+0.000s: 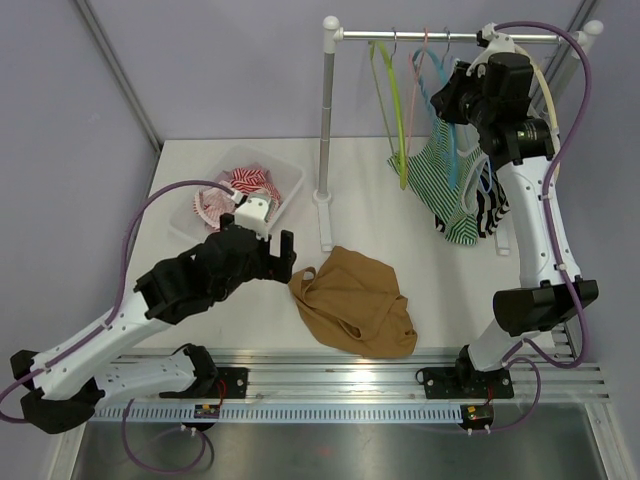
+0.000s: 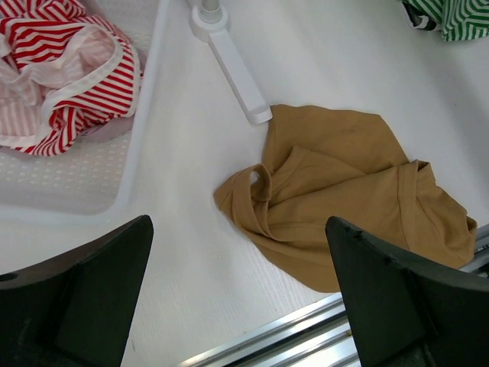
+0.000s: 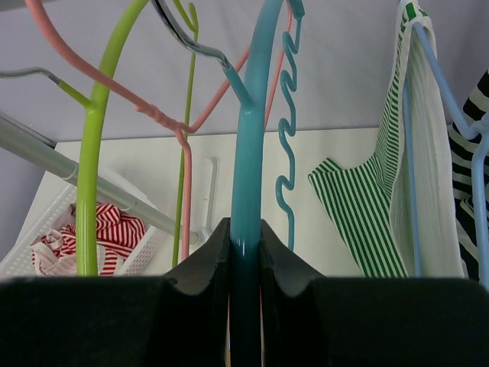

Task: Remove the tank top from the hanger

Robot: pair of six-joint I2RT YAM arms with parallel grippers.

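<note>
step: hanger seized, garment not yet off | right gripper [image 3: 244,229] raised at rail [image 1: 450,37], jaws clamped on teal hanger [image 3: 248,153] | green-striped tank top [image 3: 367,214] hangs just beside, over table's [image 1: 440,280] far right corner | left gripper [image 2: 237,252] raised over mid-table, jaws wide, empty | next: probably left must pull fabric free

Green-striped tank top [image 1: 443,188], teal hanger [image 3: 247,168]

Red-striped garments [image 2: 76,84], perhaps tops, in bin [image 2: 149,99]

Tool [image 3: 244,248] tight around teal hanger [image 3: 250,138]
</note>
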